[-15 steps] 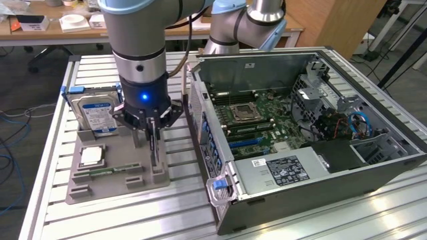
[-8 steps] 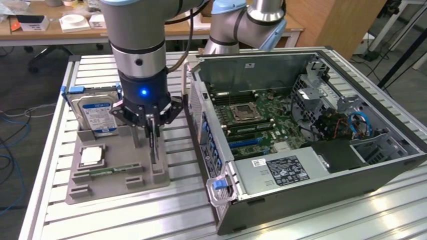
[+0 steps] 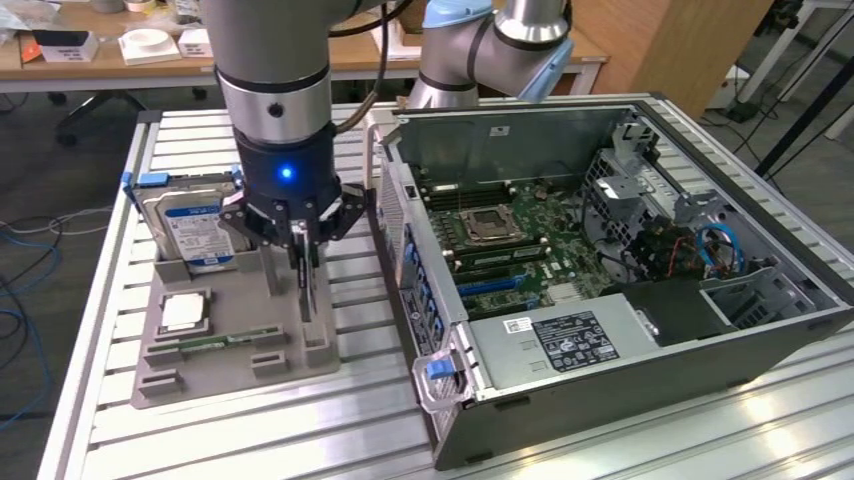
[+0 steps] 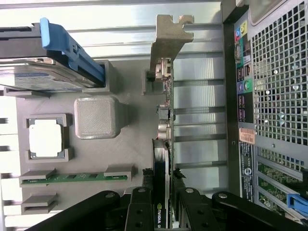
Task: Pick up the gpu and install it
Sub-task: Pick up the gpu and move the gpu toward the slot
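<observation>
Tool (image 3: 304,240) (image 4: 162,192): narrow, its pads pressed against both faces of the gpu, with the arm upright above it. A grip from above on the top edge suits a thin card standing on edge.
Gpu (image 3: 307,285) (image 4: 161,163): upright, long edge down, at its slot in the holder, along the holder's side nearest the computer case. I cannot tell whether it has risen clear of the slot.
Bracket (image 4: 168,38): silver, at the card's end toward the table's far edge.
Holder (image 3: 227,370) (image 4: 125,144): grey moulded tray lying flat near the table's edge at the exterior view's left. Its slots and pockets probably serve to keep each part reachable from above.
Hard drive (image 3: 194,225) (image 4: 38,77): stands on edge in the holder's far corner, carrying a blue rail.
Processor (image 3: 183,312) (image 4: 45,138): lies flat in a square pocket at mid holder.
Memory stick (image 3: 220,342) (image 4: 72,178): green, lies in a narrow slot toward the holder's near end.
Computer case (image 3: 534,135) (image 4: 279,72): lies on its side, open face up, just beside the holder, toward the table's edge at the exterior view's right.
Motherboard (image 3: 534,240): faces upward, so its card slots can likely be reached from above.
Table (image 3: 334,420) (image 4: 120,19): ribbed aluminium slats, bright and reflective.
Room: a wooden desk (image 3: 147,70) with white objects stands beyond the far edge, and cables (image 3: 27,240) lie on the grey floor.
</observation>
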